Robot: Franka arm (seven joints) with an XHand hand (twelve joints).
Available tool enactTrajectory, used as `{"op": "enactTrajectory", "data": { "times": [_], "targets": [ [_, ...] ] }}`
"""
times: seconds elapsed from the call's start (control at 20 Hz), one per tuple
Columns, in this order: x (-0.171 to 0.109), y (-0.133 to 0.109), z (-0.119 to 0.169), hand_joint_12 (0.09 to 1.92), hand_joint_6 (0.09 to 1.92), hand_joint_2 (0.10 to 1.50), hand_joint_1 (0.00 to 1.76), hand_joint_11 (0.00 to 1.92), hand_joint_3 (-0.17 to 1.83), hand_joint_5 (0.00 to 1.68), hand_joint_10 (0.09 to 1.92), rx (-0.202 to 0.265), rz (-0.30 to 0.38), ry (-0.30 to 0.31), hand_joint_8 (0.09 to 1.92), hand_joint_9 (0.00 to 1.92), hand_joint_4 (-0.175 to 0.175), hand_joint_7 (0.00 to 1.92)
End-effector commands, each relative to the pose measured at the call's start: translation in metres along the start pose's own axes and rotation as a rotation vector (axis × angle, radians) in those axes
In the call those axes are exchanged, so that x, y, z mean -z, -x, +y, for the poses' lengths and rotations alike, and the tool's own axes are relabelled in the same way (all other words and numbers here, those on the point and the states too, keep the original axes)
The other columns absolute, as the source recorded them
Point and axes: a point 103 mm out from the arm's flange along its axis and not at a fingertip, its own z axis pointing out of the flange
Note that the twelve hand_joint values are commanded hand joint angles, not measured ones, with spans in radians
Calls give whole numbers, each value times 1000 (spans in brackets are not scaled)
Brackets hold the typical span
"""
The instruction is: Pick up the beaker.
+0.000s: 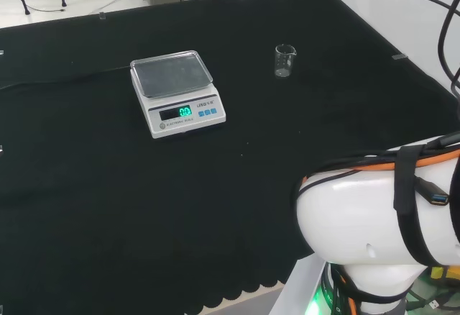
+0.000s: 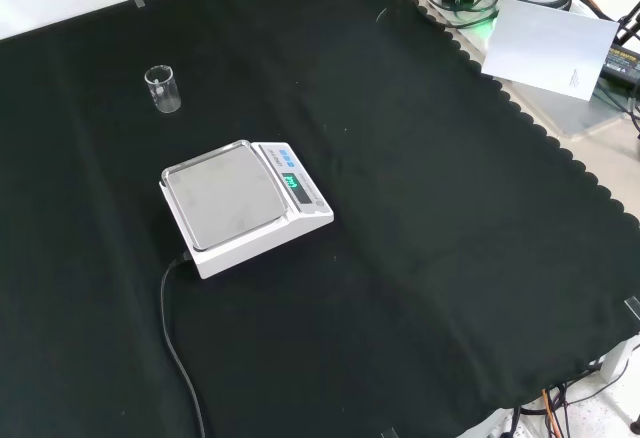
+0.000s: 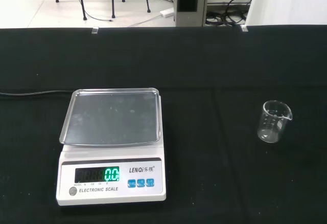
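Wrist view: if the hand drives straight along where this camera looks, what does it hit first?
Probably the scale: the view's centre lies at its pan's edge, by bare cloth. The beaker stands apart from the scale, off that line. Depth is unclear.

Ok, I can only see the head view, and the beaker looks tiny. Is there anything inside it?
Observer: In the wrist view the beaker looks empty. It stands upright on the cloth.
Operator: Does it have a little lip for pouring?
Observer: Yes. The wrist view shows a small spout on its rim, on the side turned away from the scale.
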Motion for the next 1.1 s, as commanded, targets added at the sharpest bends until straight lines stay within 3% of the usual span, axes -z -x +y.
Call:
{"op": "enactTrajectory", "data": {
  "times": [0.05,0.35,0.7,1.1],
  "targets": [
    [-3,1,4,1414,621,738,678,110,610,274,864,1,-2,5,792,409,-56,262],
    [-22,12,27,1484,616,779,674,73,535,277,898,-8,38,-22,824,390,-58,242],
    [-55,2,56,1485,622,784,674,76,529,286,900,-11,90,-65,827,392,-61,243],
    [-100,16,88,1484,644,788,681,81,524,314,901,-43,96,-103,832,393,-68,254]
  ]
}}
